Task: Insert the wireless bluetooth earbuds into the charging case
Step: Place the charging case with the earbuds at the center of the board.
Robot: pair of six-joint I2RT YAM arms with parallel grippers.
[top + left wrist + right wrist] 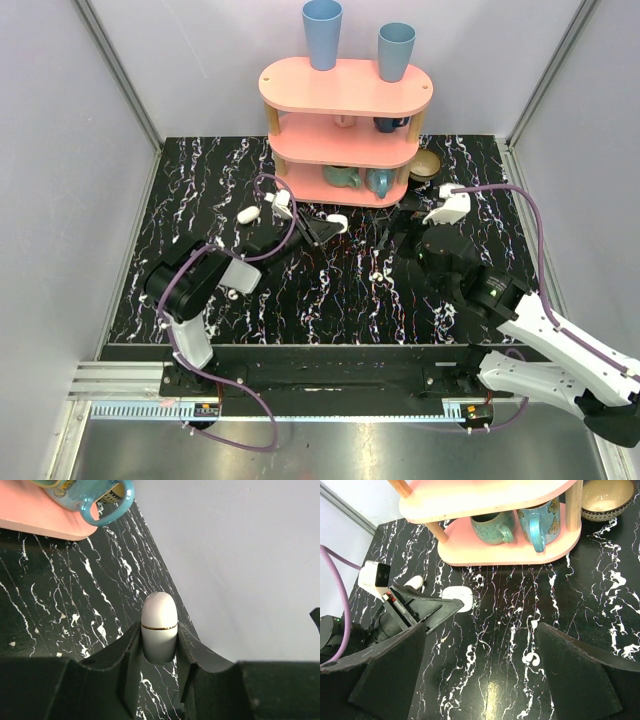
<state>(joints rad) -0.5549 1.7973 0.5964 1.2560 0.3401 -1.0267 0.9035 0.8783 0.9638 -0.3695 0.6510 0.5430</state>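
Charging case [159, 617]: white, gold seam, lid shut. It is pinched between the fingers of the left claw [322, 228], just in front of the pink shelf [340, 88], over the black marbled table [300, 300]. Contact with the table is unclear. A small white earbud [532, 658] lies on the table. Right claw [480, 630] hangs above it, spread wide, holding nothing.

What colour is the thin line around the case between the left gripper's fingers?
Gold, on the white charging case; left wrist view shows it best.
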